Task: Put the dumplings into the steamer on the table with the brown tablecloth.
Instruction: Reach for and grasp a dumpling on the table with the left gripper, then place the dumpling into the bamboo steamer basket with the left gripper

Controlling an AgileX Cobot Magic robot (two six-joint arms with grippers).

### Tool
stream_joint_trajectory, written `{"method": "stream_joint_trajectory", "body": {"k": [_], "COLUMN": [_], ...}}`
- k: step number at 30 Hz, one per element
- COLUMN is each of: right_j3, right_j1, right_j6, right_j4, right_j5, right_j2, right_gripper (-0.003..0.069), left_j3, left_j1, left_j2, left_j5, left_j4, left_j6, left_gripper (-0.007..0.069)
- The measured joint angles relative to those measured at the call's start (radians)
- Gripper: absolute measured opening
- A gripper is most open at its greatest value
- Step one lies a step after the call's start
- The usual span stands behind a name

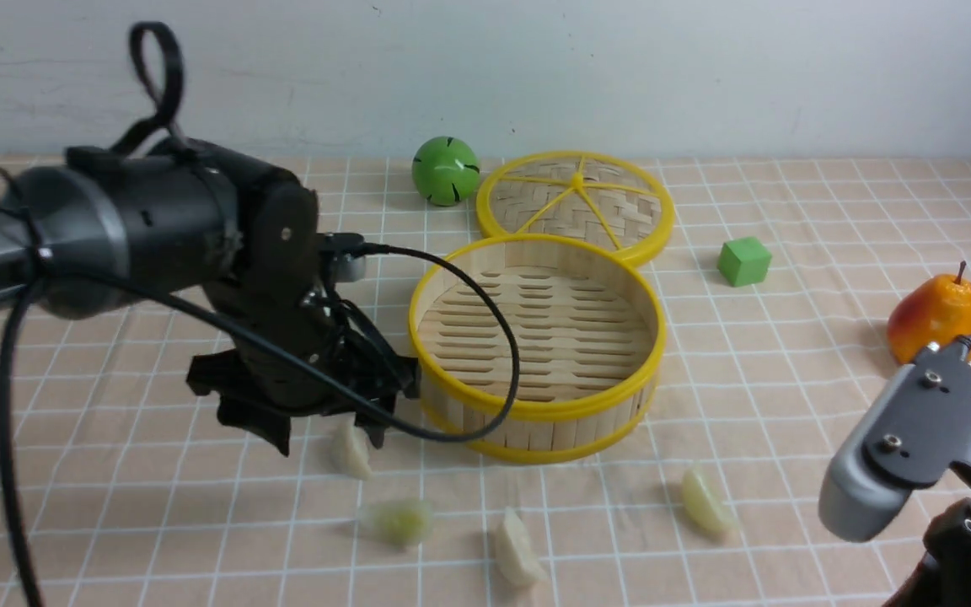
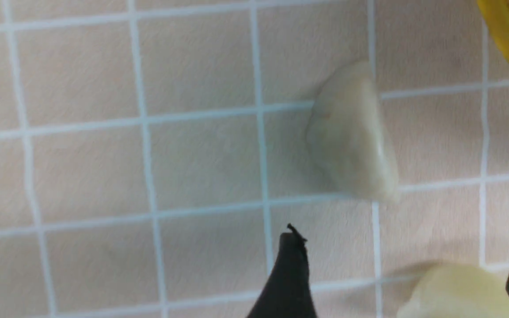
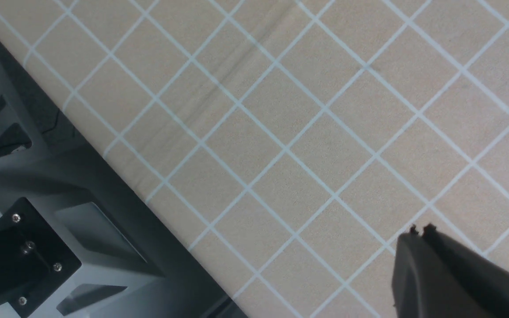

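The left gripper [image 1: 324, 426] hung low over the brown tablecloth [image 1: 157, 523], its jaws spread wide and holding nothing. All four dumplings [image 1: 397, 520] lay on the cloth just in front of the steamer [image 1: 536, 413] (one sat between those spread jaws, ungripped). The right gripper [image 3: 420, 232] was closed on nothing

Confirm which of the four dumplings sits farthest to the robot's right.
The yellowish dumpling, lying alone on the tablecloth in front of the steamer's right side. The other three lie further left, closer to one another.
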Motion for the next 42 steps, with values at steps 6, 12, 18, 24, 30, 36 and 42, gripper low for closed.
{"method": "stream_joint_trajectory", "body": {"k": [6, 12, 18, 24, 30, 36, 42], "right_j3": [0.000, 0.000, 0.000, 0.000, -0.006, -0.007, -0.007], "right_j1": [0.000, 0.000, 0.000, 0.000, 0.000, 0.000, 0.000], "right_j6": [0.000, 0.000, 0.000, 0.000, 0.032, 0.075, 0.077], "right_j4": [-0.015, -0.041, -0.058, -0.067, -0.067, -0.067, -0.067], "right_j5": [0.029, 0.045, 0.049, 0.023, 0.055, 0.111, 0.114], "right_j2": [-0.010, -0.011, -0.011, -0.011, -0.013, -0.073, -0.162], "right_gripper": [0.0000, 0.0004, 0.0011, 0.0014, 0.0021, 0.0026, 0.0031], "left_j3": [-0.055, -0.069, -0.202, -0.495, -0.709, -0.819, -0.824], "left_j1": [0.000, 0.000, -0.003, -0.070, -0.156, -0.161, -0.161], "left_j2": [0.127, 0.161, 0.100, 0.077, 0.221, 0.400, 0.515], "left_j5": [-0.050, -0.036, 0.061, 0.120, 0.114, 0.011, -0.056], "left_j4": [0.004, 0.015, 0.011, 0.009, -0.002, 0.000, 0.026], "left_j6": [-0.028, -0.048, 0.030, 0.115, 0.148, 0.151, 0.148], "left_gripper": [0.0492, 0.0216, 0.0217, 0.0217, 0.0217, 0.0217, 0.0217]}}
